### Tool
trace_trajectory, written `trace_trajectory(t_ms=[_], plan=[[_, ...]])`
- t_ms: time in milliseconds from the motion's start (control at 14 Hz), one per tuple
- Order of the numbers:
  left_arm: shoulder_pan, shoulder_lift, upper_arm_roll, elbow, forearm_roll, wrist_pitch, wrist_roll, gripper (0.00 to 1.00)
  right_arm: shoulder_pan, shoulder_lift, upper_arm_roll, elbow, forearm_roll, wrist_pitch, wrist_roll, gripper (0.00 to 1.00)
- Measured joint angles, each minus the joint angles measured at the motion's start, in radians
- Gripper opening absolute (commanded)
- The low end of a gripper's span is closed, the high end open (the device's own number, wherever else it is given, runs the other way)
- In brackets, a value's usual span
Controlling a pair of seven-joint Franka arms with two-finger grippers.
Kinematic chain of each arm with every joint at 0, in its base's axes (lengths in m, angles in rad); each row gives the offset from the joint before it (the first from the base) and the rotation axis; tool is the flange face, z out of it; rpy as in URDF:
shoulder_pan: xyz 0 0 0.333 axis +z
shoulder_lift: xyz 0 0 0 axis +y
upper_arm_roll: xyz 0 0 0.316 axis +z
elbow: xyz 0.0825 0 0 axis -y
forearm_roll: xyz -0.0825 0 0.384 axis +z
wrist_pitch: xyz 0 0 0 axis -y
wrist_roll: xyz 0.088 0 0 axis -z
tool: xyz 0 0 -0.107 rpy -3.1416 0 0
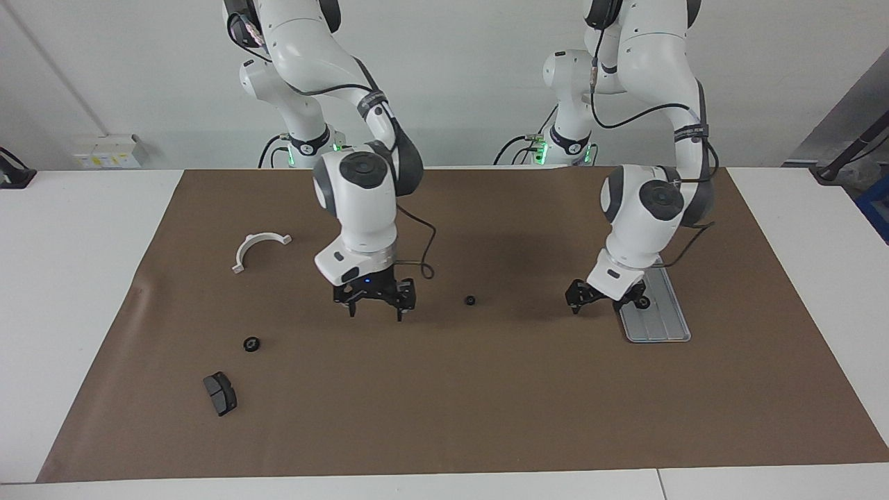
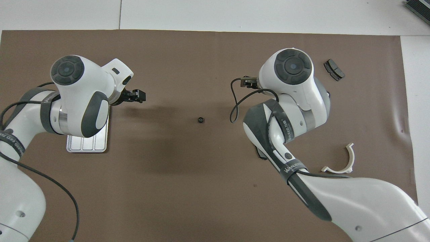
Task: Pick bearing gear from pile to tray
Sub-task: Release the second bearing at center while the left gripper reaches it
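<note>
Small black gear [image 1: 470, 301] sits alone on the brown mat [image 1: 444, 417] mid-table, between both grippers; tray [image 1: 667, 326] is at the left arm's end with what looks like one gear [image 1: 644, 302] already in it, though the arm partly covers it. Left gripper [image 1: 603, 298] hangs empty over the mat just beside the tray's edge, jaws spread, gear lying toward the right arm from it. Right gripper [image 1: 375, 304] is open and empty over the mat toward the pile; another gear [image 1: 251, 344] lies at its end, so either arm could go.
</note>
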Motion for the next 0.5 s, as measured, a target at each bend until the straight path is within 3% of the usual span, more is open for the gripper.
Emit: trace_trajectory(t_ms=[357,500], plan=[[-0.176,0.013,-0.002,0.002,-0.001,0.038,-0.253,1.00,-0.206,-0.007,0.000,-0.040,0.014,-0.027,-0.437,1.00],[-0.220,0.027,-0.002,0.004,-0.001,0.060,-0.296,1.00,-0.279,-0.008,0.001,-0.089,0.085,0.018,-0.610,1.00]])
